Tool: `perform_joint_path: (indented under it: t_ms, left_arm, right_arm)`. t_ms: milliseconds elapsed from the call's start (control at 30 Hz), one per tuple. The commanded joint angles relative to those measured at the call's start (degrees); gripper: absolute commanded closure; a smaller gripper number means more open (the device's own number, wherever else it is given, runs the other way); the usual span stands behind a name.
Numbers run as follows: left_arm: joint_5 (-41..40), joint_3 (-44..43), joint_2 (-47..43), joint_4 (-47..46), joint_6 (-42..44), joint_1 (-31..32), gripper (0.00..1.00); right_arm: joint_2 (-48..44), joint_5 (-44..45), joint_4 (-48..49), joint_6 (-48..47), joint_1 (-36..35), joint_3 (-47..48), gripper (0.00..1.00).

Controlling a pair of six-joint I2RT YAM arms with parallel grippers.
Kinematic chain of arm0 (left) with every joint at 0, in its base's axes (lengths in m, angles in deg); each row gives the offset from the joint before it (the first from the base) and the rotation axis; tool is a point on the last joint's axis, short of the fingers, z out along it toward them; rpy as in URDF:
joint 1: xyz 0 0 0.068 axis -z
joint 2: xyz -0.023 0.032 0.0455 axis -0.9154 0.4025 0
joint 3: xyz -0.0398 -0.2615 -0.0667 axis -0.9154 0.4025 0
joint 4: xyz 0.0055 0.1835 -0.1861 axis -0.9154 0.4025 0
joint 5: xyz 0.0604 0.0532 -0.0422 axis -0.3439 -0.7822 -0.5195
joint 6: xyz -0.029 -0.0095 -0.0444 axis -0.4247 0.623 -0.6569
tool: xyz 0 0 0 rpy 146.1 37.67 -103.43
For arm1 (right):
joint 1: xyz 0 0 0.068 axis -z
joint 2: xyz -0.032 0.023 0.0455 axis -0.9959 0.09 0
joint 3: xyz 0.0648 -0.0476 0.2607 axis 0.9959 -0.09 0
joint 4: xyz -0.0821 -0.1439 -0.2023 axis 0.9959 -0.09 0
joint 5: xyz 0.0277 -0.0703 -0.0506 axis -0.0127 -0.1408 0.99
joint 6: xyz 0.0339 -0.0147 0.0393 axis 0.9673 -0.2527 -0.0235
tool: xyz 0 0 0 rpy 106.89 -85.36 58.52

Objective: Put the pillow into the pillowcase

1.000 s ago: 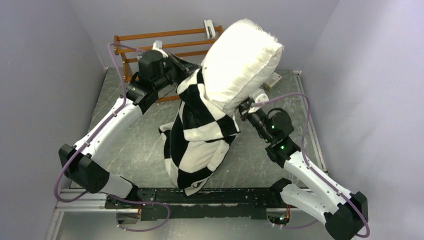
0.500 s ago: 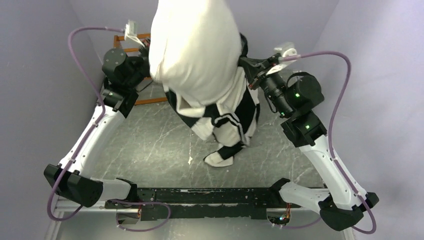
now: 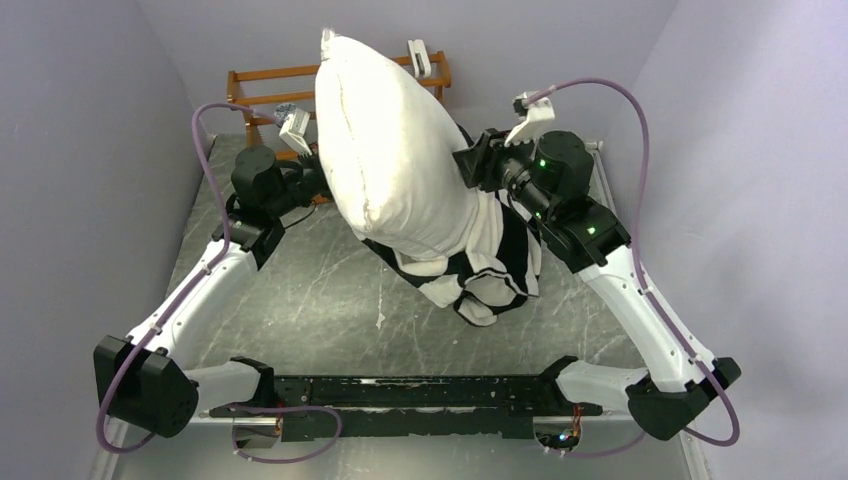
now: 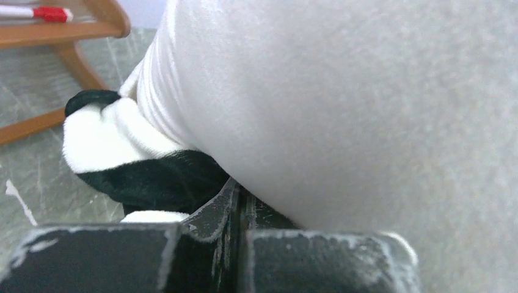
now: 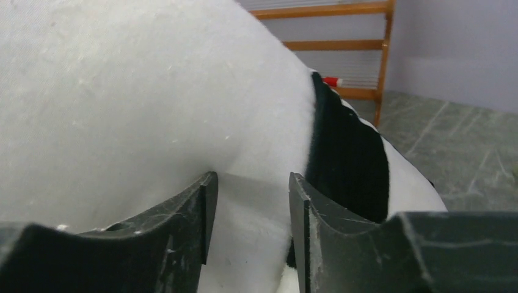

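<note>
Closest to the arm bases there's just the scuffed grey table (image 3: pixel 300 300), and above it the whole bundle is up in the air between the two arms. The pillowcase (image 3: pixel 490 270) hangs at the bottom of it, a bunched-up plush sack in big black and white squares, with its lowest fold down near the table, though I can't tell if it actually touches. The pillow (image 3: pixel 395 150) is plain white and really plump, with a seam running down its long edge and one pointy corner sticking up at the far end. Only its lower end sits inside the mouth of the pillowcase, and most of it is out in the open, tilted up and away. The left tool (image 4: pixel 235 195) has its fingers pressed together, pinching the black edge of the pillowcase right under the pillow's belly. The right tool (image 5: pixel 247 183) has its fingers apart, with white pillow fabric showing in the gap and the pillowcase rim just past it. At the back stands a wooden rack (image 3: pixel 270 75) against the wall.
</note>
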Motion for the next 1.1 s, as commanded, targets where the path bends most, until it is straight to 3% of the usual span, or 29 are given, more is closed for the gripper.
perform_joint_path:
  t_ms: [0,133,300,600,833,933,1000,1067]
  left_arm:
    - [3.9,-3.5,-1.6,-11.7,-0.6,0.0,0.95]
    - [3.8,-3.7,-1.4,-11.7,-0.4,0.0,0.95]
    - [3.6,-3.7,-0.9,-12.4,-1.0,0.0,0.95]
    - [3.4,-4.4,-0.2,-12.2,-1.6,0.0,0.95]
    - [3.6,-6.7,1.3,-11.8,-4.7,0.0,0.95]
    - [5.0,-8.8,2.5,-11.8,-6.4,0.0,0.95]
    - [5.1,-9.6,2.4,-10.6,-5.9,0.0,0.95]
    - [4.8,-9.5,1.9,-10.7,-5.5,0.0,0.95]
  right_arm:
    - [0.2,10.9,-6.9,6.8,-0.2,4.1,0.49]
    - [4.8,18.4,-16.9,3.5,-0.1,11.0,0.53]
    - [6.3,19.9,-20.3,1.6,-0.2,13.5,0.56]
    - [9.1,20.4,-22.2,0.2,-0.2,12.2,0.55]
    - [14.7,23.9,-16.3,-3.7,-0.1,13.7,0.55]
    - [18.6,26.7,-17.5,-4.7,-0.2,18.1,0.64]
    - [18.9,28.2,-16.4,-5.6,-0.1,17.7,0.83]
    - [18.2,30.2,-14.8,-6.3,-0.1,16.3,0.91]
